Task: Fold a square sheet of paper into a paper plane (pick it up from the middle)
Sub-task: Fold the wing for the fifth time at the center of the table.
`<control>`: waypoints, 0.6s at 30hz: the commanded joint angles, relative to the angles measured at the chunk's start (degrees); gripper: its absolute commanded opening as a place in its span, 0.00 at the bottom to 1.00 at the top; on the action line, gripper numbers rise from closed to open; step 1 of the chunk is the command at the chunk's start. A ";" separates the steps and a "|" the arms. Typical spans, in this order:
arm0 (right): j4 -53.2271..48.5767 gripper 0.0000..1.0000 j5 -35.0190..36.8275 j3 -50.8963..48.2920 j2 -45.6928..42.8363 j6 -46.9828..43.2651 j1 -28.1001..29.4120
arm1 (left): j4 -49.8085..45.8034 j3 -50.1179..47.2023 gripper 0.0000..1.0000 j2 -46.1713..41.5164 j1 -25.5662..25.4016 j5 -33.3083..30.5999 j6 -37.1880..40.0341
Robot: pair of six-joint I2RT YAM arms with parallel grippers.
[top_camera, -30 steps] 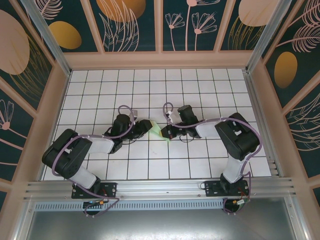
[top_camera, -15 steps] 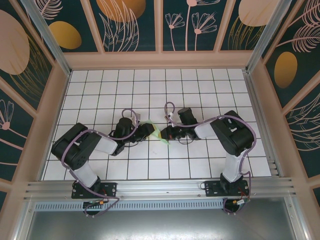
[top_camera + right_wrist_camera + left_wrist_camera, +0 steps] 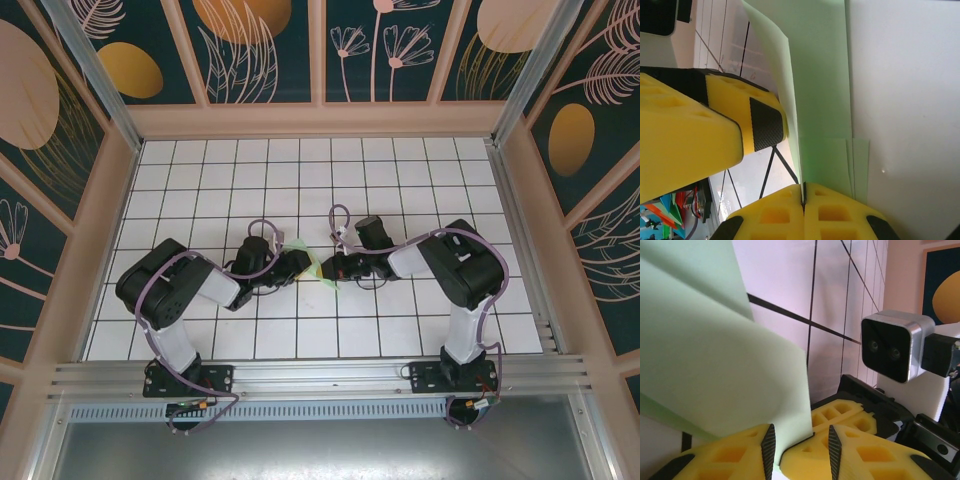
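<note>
The pale green sheet of paper [image 3: 323, 272] is folded and held up off the white grid table [image 3: 300, 180], between my two grippers at mid-table. My right gripper [image 3: 331, 268] is shut on its lower edge, and the right wrist view shows the layered paper [image 3: 825, 100] rising from the pinched jaws of that gripper [image 3: 803, 191]. My left gripper [image 3: 304, 265] faces it from the left. In the left wrist view, the left gripper [image 3: 801, 442] has a clear gap between its pads, and the paper [image 3: 715, 365] has one edge standing in that gap. One left pad [image 3: 765, 125] sits just beside the paper.
Pale wooden walls [image 3: 110, 200] close the table on three sides, and an aluminium rail [image 3: 320, 375] runs along the near edge. The right wrist's camera housing [image 3: 895, 352] is close in front of my left gripper. Purple cables [image 3: 338, 215] loop above both wrists.
My left arm's elbow has swung right and its gripper has edged closer to the right gripper, its jaws narrowing slightly. The right gripper has kept its grip and barely moved.
</note>
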 commanded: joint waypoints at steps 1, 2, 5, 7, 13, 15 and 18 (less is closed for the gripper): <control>-4.31 0.00 1.22 0.85 2.03 -2.36 0.27 | 2.40 1.27 0.37 0.73 -0.22 1.16 -0.23; -4.94 0.00 1.69 1.08 1.99 -2.76 0.34 | 2.13 1.50 0.37 0.77 -0.26 1.18 -0.06; -7.32 0.00 3.45 1.90 2.03 -4.29 0.65 | -0.04 2.25 0.36 1.06 -0.19 0.68 0.31; -9.08 0.00 4.99 2.52 2.01 -5.35 1.07 | -1.38 2.78 0.35 1.33 -0.25 0.59 0.31; -11.17 0.00 6.78 3.62 2.32 -6.39 2.03 | -5.27 3.49 0.32 2.35 -0.26 -0.16 0.54; -11.26 0.00 6.58 3.66 2.13 -6.33 2.02 | -5.74 3.54 0.32 2.65 -0.24 -0.24 0.57; -11.51 0.00 6.19 3.94 1.60 -6.24 1.94 | -7.01 3.95 0.32 3.31 -0.24 -0.40 0.75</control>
